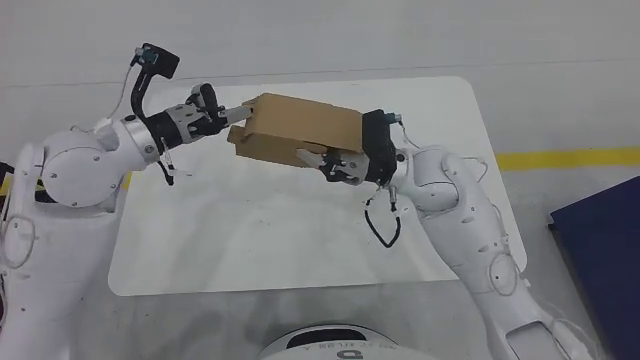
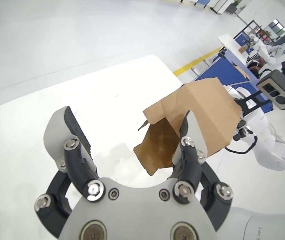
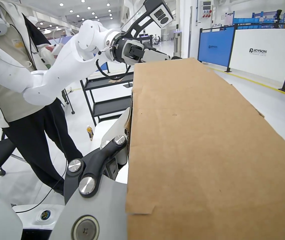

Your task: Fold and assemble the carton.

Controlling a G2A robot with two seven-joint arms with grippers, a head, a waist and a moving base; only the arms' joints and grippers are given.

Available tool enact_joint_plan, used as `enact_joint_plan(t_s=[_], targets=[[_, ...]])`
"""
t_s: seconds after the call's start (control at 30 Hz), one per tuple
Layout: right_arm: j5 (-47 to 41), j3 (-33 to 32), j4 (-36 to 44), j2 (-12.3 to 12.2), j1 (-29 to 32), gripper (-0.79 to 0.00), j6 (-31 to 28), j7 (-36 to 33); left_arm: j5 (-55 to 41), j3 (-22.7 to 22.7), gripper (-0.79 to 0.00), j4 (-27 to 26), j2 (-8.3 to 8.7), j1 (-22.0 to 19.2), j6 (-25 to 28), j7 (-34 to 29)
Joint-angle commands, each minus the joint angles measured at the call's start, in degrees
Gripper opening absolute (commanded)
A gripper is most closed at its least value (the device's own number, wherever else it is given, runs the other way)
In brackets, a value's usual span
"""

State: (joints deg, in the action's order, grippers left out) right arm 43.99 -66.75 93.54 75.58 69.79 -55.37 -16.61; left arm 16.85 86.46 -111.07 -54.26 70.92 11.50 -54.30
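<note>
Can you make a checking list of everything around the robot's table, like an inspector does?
Surface: white table with rounded corners.
Job's things: brown carton, partly folded, with loose flaps at one end.
Clutter: nothing seen.
Grippers: left gripper is open at the carton's flap end. Right gripper is shut on the opposite end.
Cables: black cable loops at the right wrist.
Surroundings: yellow floor line, blue panels, black shelf cart.

On my feed the carton is over the table's back half, left gripper at its left end, right gripper at its right.
</note>
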Motion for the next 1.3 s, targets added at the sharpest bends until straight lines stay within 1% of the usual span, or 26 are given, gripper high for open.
enact_joint_plan(t_s=[0.0,0.13,0.23,0.37,0.47,0.53,0.6,0.73,0.8,0.83,0.93,1.0,1.13,1.27], targets=[[0.9,0.39,0.62,-0.03,0.02,-0.785,1.19,0.15,0.76,-1.38,0.0,-0.07,0.04,-0.84,0.43,-1.52],[2.38,0.83,1.69,-0.2,0.03,-0.785,2.21,0.43,1.45,-3.29,0.0,0.62,0.08,-2.12,0.25,-3.34],[2.98,1.05,2.49,-0.34,0.23,-0.785,2.61,0.91,1.59,-3.97,0.0,1.31,0.1,-2.73,0.13,-3.52],[3.69,0.93,3.17,-0.63,0.59,-0.785,2.63,1.26,1.31,-3.96,0.0,2.07,0.18,-2.82,0.14,-3.2],[4.33,0.73,3.58,-0.84,0.89,-0.785,3.81,1.05,0.58,-2.86,0.0,2.28,0.26,-2.39,0.04,-1.44],[4.43,0.47,3.88,-0.95,1.37,-0.785,5.97,0.77,-0.15,-1.12,0.0,2.49,0.37,-1.55,-0.08,0.39],[4.43,0.47,3.88,-0.95,1.37,-0.785,5.97,0.77,-1.34,1.17,0.0,2.7,0.52,-0.13,0.0,2.02],[4.43,0.47,3.88,-0.95,1.37,-0.785,5.97,0.77,-3.56,6.39,0.0,3.3,0.89,3.98,0.95,4.19],[4.43,0.47,3.88,-0.95,1.37,-0.785,5.97,0.77,-4.38,8.28,0.0,3.64,1.02,6.22,1.8,4.72],[5.82,0.17,4.33,-0.97,1.39,-0.785,7.73,0.93,-4.86,8.82,0.0,3.79,1.06,7.22,2.23,4.79],[10.02,0.85,5.76,-0.99,1.81,-0.785,9.02,2.82,-5.16,8.82,0.0,3.34,1.15,9.58,3.62,3.99],[11.7,1.29,5.64,-1.0,1.81,-0.785,9.0,4.28,-5.42,8.34,0.0,3.15,1.16,10.4,4.52,3.71],[13.63,1.95,4.67,-0.96,1.41,-0.785,10.59,6.21,-5.63,7.89,0.0,2.93,1.19,11.09,5.7,4.07],[14.84,2.41,3.77,-0.98,0.63,-0.785,11.49,6.86,-5.03,7.66,0.0,2.48,1.4,11.38,7.4,2.48]])
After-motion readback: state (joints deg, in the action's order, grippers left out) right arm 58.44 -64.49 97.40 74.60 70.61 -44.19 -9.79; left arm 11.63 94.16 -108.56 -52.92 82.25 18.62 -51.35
